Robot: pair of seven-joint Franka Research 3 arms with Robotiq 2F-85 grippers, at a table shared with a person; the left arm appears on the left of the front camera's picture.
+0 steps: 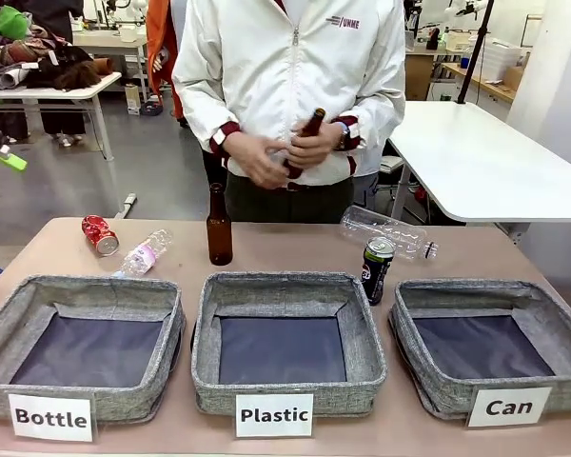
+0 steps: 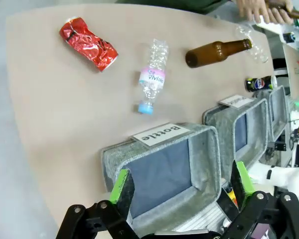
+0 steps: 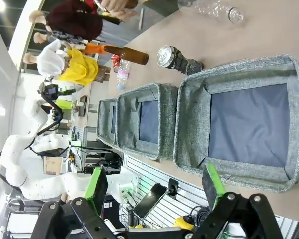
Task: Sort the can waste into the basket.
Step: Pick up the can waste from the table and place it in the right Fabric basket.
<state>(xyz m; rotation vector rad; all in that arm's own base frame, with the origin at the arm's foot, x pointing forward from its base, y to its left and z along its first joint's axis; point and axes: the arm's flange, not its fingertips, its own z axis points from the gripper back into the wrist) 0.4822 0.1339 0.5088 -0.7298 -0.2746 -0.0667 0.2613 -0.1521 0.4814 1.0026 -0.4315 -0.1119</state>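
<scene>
A dented red can [image 1: 100,234] [image 2: 88,43] lies on its side at the table's far left. A black-and-blue can [image 1: 376,269] [image 3: 177,59] [image 2: 258,82] with a silver top stands upright between the middle basket and the "Can" basket [image 1: 542,314] [image 3: 189,114] at the right, which holds nothing. My left gripper [image 2: 183,188] hangs open above the near edge of the "Bottle" basket [image 2: 202,149]. My right gripper [image 3: 154,186] is open, back from the near wall of the "Can" basket.
"Bottle" [image 1: 152,300] and "Plastic" [image 1: 357,324] baskets sit left and middle. A brown bottle [image 1: 219,228] stands behind them, and clear plastic bottles [image 1: 143,255] [image 1: 385,231] lie on the table. The person at the far side holds another brown bottle [image 1: 305,138] in both hands.
</scene>
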